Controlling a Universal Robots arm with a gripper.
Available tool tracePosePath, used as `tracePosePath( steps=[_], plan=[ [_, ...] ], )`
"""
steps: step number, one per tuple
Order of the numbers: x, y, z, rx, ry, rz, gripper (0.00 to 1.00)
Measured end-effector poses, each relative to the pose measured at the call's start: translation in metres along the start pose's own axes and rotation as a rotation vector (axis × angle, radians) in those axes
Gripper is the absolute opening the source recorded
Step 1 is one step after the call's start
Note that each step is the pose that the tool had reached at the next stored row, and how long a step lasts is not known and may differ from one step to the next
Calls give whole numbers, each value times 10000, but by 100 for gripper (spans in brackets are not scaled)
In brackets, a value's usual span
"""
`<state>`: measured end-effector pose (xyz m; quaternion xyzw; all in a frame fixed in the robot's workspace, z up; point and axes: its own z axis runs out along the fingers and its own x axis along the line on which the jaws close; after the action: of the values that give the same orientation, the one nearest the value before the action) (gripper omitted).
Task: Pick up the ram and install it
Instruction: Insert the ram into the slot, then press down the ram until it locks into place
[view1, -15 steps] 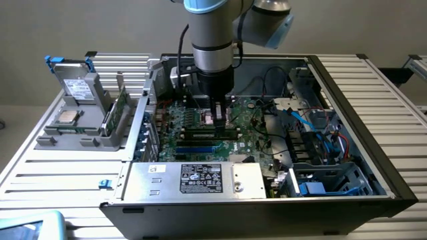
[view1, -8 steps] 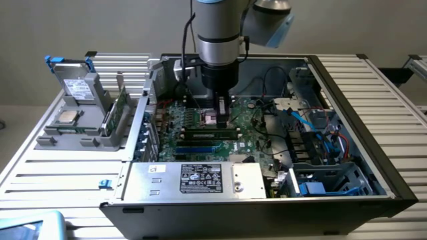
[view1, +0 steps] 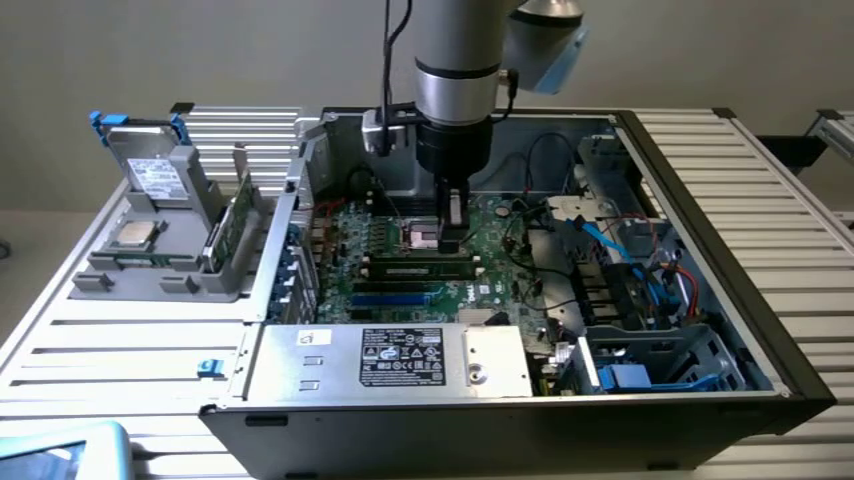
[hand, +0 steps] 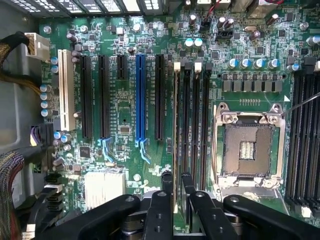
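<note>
Black gripper (hand: 174, 200) fingers stand open around the ram (hand: 176, 130), a thin green stick seen edge-on over the black memory slots (hand: 192, 125) of the green motherboard (hand: 125, 120). Exterior view: gripper mid-board; a tilted stick could jam or bend.

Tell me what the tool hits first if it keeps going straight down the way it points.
Probably the ram or the memory slots: the tool's open fingers are around the long green ram stick edge-down over the black memory slots beside the silver processor socket. Whether it is seated is unclear.
</note>
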<state>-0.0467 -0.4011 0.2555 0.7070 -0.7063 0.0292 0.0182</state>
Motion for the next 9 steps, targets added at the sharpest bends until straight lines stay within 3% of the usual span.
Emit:
tracePosePath(
  steps=[1,3,9],
  plan=[
    [0,-26,-4,-41,-4,-3,21],
    [2,-45,-4,-64,-22,-5,21],
    [2,-46,-4,-64,-31,-4,21]
  ],
)
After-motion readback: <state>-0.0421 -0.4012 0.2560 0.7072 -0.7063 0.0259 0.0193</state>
